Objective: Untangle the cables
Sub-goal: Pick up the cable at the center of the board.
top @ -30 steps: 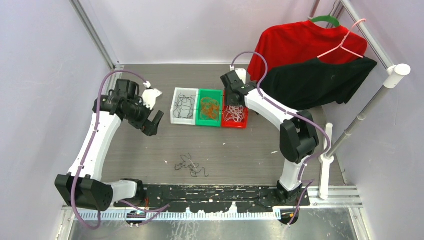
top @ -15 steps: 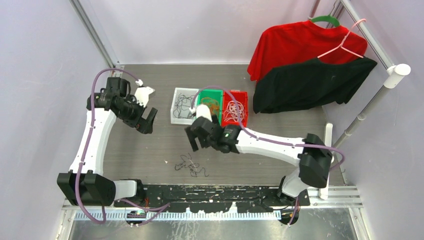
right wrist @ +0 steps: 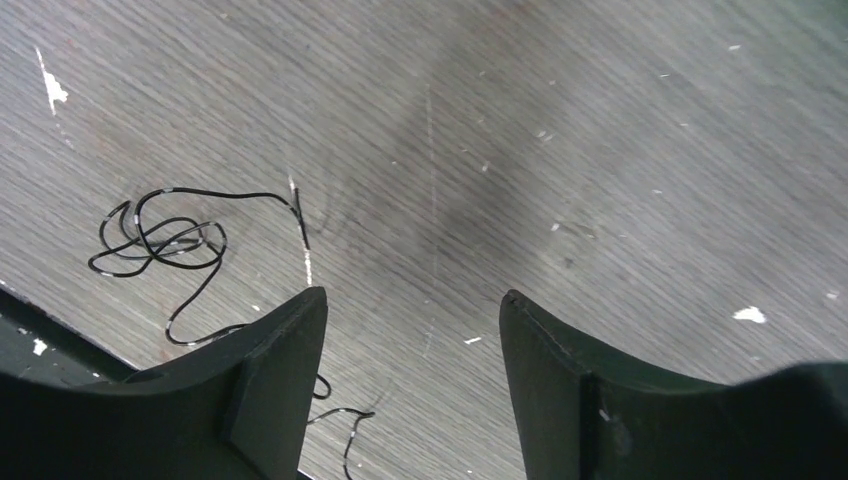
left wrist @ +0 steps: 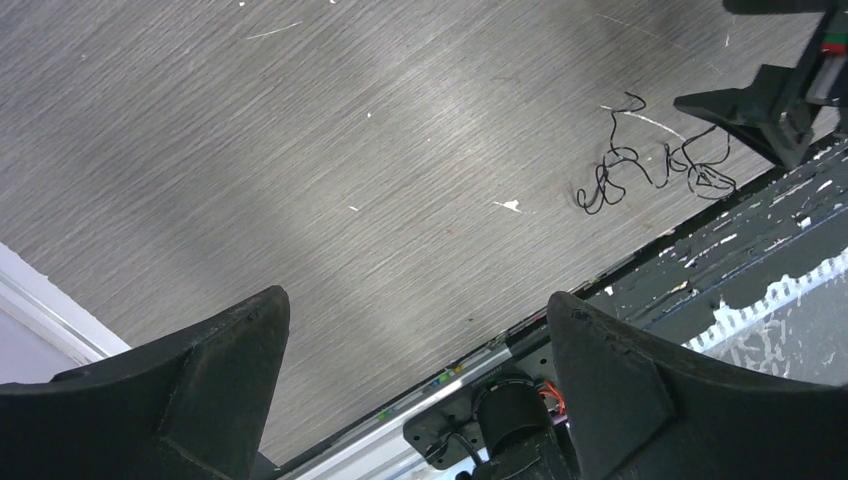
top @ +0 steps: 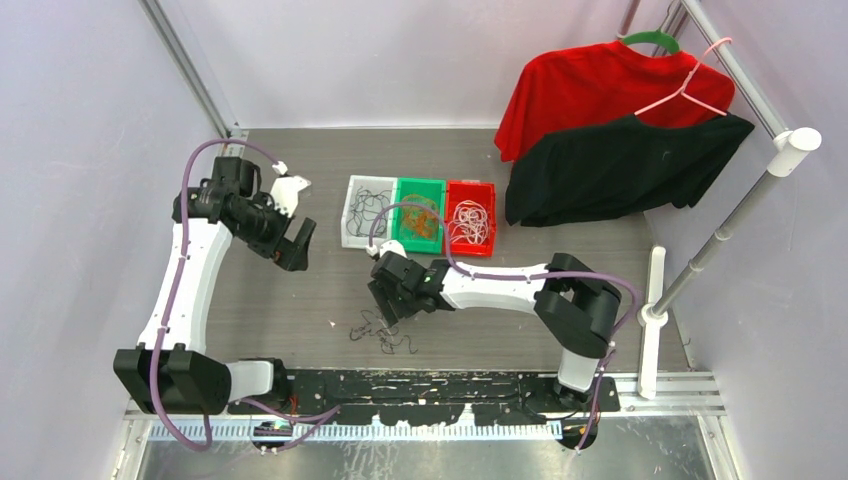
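Moved: my right hand (top: 385, 300) swung down from the bins (top: 420, 182) to just beside the black cables (top: 382, 333) | right hand released, empty; left hand (top: 295, 245) likewise | progress: bins hold sorted cords (top: 468, 222); tabletop (top: 300, 300) tangle remains.

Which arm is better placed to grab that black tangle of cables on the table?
The right gripper: open, hovering just beside the black tangle. The left gripper is much farther away.
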Robot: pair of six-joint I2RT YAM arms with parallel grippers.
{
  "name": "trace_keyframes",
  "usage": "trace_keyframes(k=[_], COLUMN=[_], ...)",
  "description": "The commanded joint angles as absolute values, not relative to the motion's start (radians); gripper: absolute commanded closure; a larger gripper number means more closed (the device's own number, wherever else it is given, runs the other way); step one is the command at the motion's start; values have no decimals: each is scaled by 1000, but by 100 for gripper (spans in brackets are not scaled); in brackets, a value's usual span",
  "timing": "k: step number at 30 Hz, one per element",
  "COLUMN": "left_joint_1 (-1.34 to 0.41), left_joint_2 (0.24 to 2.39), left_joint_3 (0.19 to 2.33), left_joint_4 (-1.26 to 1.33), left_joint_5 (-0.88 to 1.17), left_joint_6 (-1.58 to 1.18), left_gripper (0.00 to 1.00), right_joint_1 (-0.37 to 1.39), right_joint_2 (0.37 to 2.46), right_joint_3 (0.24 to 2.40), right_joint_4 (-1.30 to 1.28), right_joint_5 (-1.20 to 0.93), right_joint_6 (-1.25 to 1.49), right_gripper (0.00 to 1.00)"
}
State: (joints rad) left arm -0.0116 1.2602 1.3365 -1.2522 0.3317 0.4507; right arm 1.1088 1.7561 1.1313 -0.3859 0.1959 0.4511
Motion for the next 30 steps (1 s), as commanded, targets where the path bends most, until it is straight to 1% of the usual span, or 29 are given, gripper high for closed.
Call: trace_keyframes(k=[1, 3, 9, 12, 18, 21, 23, 24, 26, 27, 28, 30], left_joint_1=[-6, -6, -6, -6, -6, -6, -7, -6, -6, -6, -6, -8], left_joint_2=[1228, 1225, 1218, 1219, 1210, 1205, 1203, 1203, 1201, 1201, 1200, 1198], left_joint_3=[1335, 1332, 1328, 1331, 1331, 1333, 1335, 1333, 1328, 1324, 1320, 1311], left_joint_4=[-1271, -1274, -1276, -1276, -1287, -1294, -1299, -1301, -1307, -1309, -1313, -1316], left_joint_5=[382, 384, 381, 385, 389, 390, 395, 400, 414, 425, 439, 475], left_joint_6=[465, 470, 483, 480, 483, 486, 486, 487, 490, 493, 496, 502], left_gripper=[0, 0, 0, 0, 0, 1, 0, 0, 0, 0, 1, 0], right_joint_1=[1103, 1102, 1103, 1104, 1104, 1104, 1104, 1104, 1104, 1104, 1104, 1103], right_joint_2=[1764, 1756, 1655, 1666, 1703, 1743, 1767, 1776, 1770, 1756, 1739, 1690], right_joint_3=[1162, 1158, 1115, 1106, 1059, 1060, 1069, 1077, 1099, 1111, 1122, 1145], right_joint_4=[-315, -316, -305, -325, -280, -255, -248, -249, -260, -270, -286, -308], right_joint_5=[90, 66, -8, -42, -58, -64, -66, -65, -62, -56, -51, -48], right_joint_6=[466, 477, 484, 499, 523, 525, 526, 527, 523, 518, 512, 500], right_gripper=[33, 35, 36, 38, 40, 46, 53, 61, 84, 94, 98, 99])
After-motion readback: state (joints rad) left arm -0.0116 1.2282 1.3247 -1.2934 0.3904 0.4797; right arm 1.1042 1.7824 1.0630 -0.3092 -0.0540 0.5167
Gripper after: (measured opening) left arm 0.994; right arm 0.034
